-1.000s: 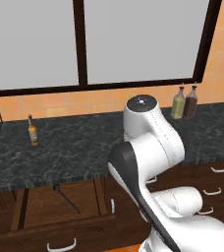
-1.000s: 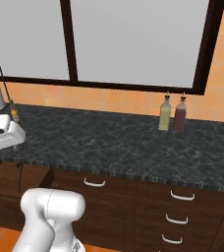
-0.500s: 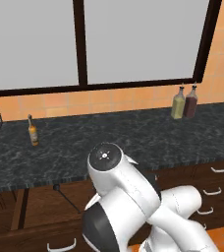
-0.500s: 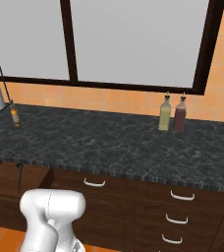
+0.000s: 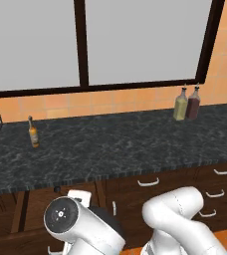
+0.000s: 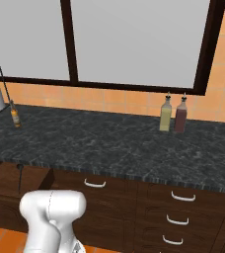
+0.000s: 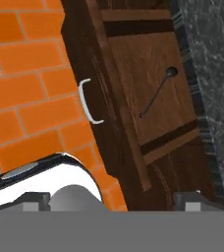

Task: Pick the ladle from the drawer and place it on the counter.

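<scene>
The drawer [image 7: 153, 98] is seen pulled open under the front edge of the black marbled tabletop [image 7: 214, 74], and its white curved handle [image 7: 87, 101] is turned toward the orange tiled floor [image 7: 25, 88]. The ladle [image 7: 156, 91] is lying flat on the lighter wooden bottom of the drawer, with its small round bowl toward the tabletop edge and its thin handle pointing away from it. The gripper [image 7: 111, 199] is held above the drawer, well apart from the ladle; only the tips are visible, spread wide apart, so it is released. On the tabletop, a small amber bottle [image 5: 33, 132] is standing alone, and two taller bottles [image 5: 187, 103] are standing side by side near the wall.
</scene>
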